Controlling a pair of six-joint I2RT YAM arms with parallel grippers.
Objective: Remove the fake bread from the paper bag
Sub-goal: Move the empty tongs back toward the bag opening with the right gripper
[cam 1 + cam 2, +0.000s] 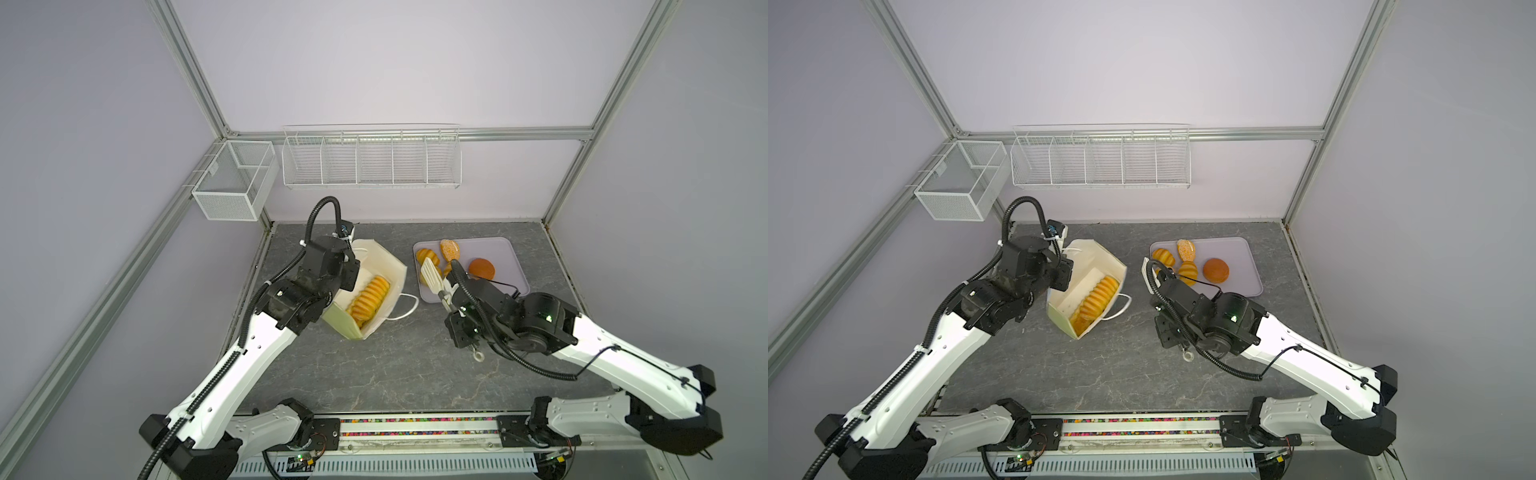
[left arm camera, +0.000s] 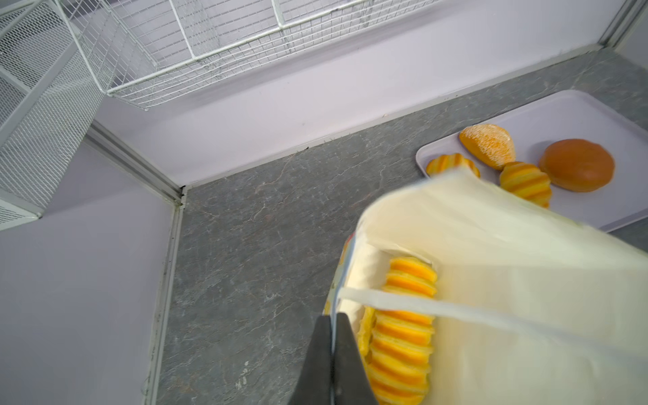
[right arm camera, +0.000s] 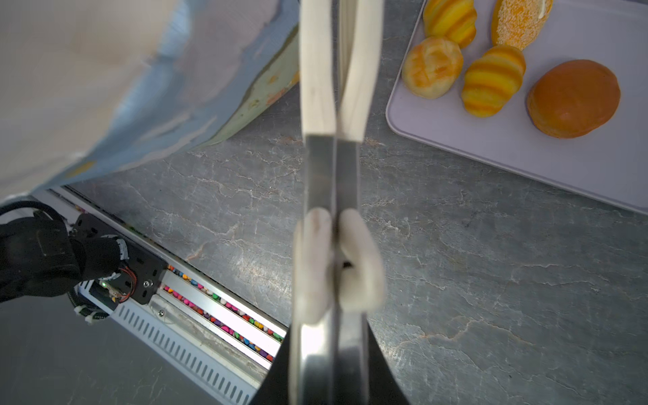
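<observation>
The paper bag [image 1: 388,266] [image 1: 1102,255] stands tilted and open on the grey table, showing its white inside. Two long striped loaves of fake bread [image 1: 370,297] [image 1: 1098,297] [image 2: 403,333] lie in it. My left gripper [image 2: 333,317] is shut on the bag's rim at its far-left side. My right gripper [image 1: 446,298] [image 3: 331,368] is shut on cream-tipped metal tongs [image 1: 432,274] [image 3: 336,140]. The tongs are closed and empty, with their tips over the lilac tray's left edge. On the tray [image 1: 509,253] [image 3: 526,150] lie two ridged rolls [image 3: 492,80], a scored bun [image 3: 432,66], a crumb-topped oval [image 1: 450,249] and a round bun [image 1: 482,269].
A white wire rack [image 1: 372,160] and a mesh basket [image 1: 235,180] hang on the back walls above the table. The bag's cord handle [image 1: 405,307] sticks out in the air towards the tray. Grey tabletop [image 1: 395,365] stretches in front of both grippers.
</observation>
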